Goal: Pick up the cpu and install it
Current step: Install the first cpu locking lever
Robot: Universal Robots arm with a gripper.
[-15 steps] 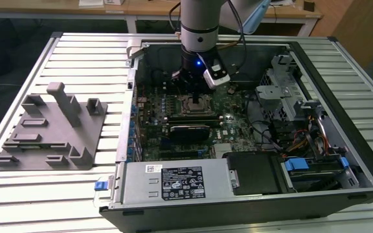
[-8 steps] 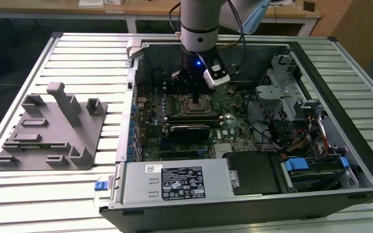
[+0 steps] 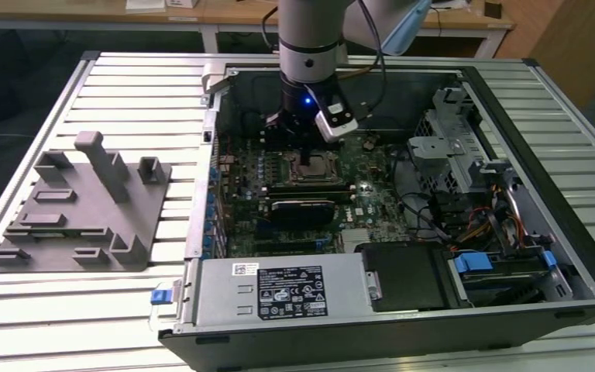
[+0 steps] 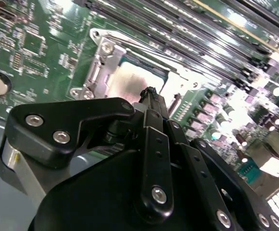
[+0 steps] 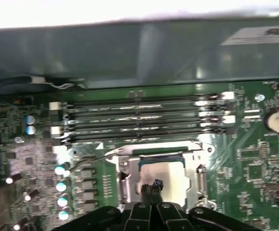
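Observation:
The cpu (image 5: 171, 173), a flat square chip with a silver-white top, lies inside the metal-framed socket (image 5: 125, 168) on the green motherboard. The second wrist view shows the cpu (image 4: 127, 79) in the socket frame (image 4: 98, 62) as well. My gripper (image 5: 151, 186) hangs just above the chip, its two black fingers pressed together with nothing between them. Their tip (image 4: 150, 94) is over one edge of the chip. In the exterior view my gripper (image 3: 300, 143) is low inside the open computer case, right over the socket (image 3: 314, 165).
The case walls (image 3: 214, 116) surround the motherboard. Memory slots (image 5: 139, 120) run beside the socket. A power supply (image 3: 276, 291) and drive bays (image 3: 463, 155) fill the near and right sides. A grey fixture block (image 3: 75, 209) stands on the slatted table at the exterior view's left.

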